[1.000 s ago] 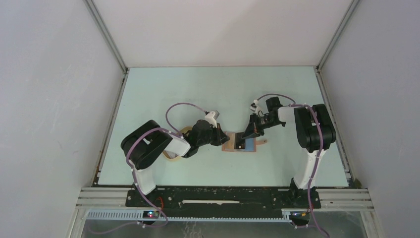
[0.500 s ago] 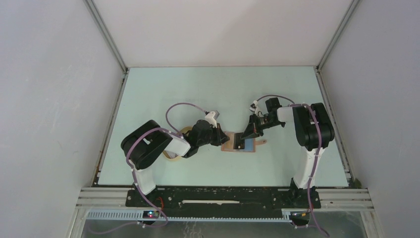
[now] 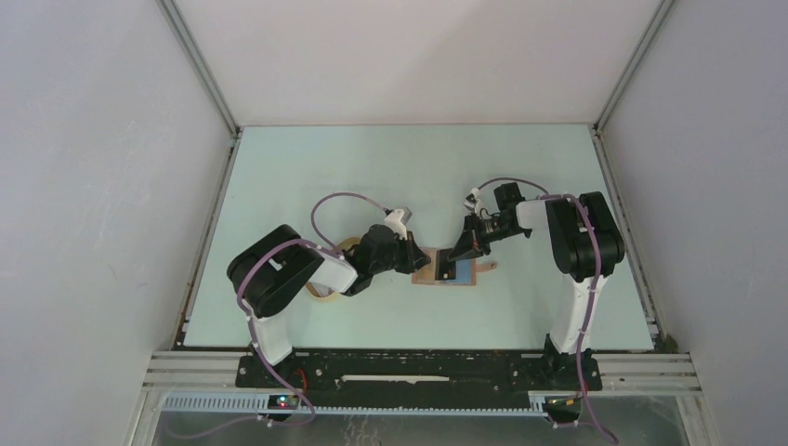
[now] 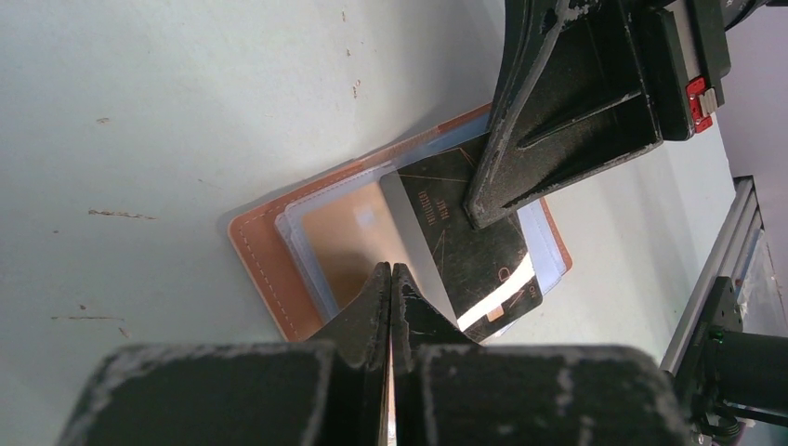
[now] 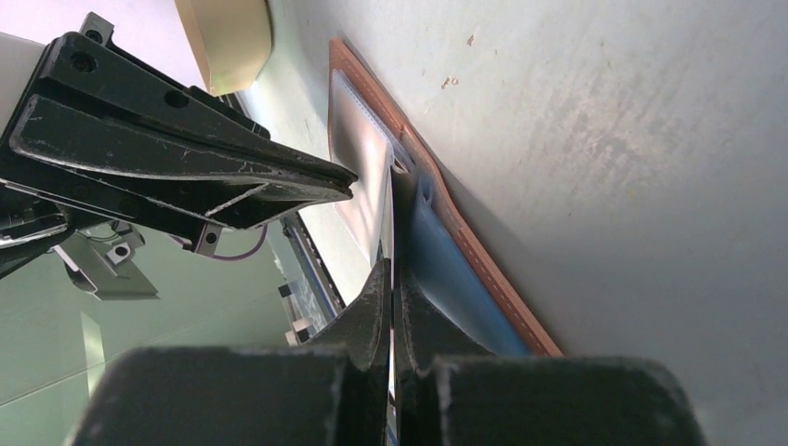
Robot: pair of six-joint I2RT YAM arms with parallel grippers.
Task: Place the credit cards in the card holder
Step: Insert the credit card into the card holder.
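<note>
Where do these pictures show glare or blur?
Left wrist view: a bright streak of glare crosses the black card, and the left gripper looks soft up close. Right wrist view: the right gripper is blurred, the card holder sharp. Top view: even light.

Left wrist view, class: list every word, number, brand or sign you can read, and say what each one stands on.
No text can be read in any view.
The black card, held by the right tool over the card holder: a short line of gold lettering, too blurred to read.
Nothing else shows any lettering.
</note>
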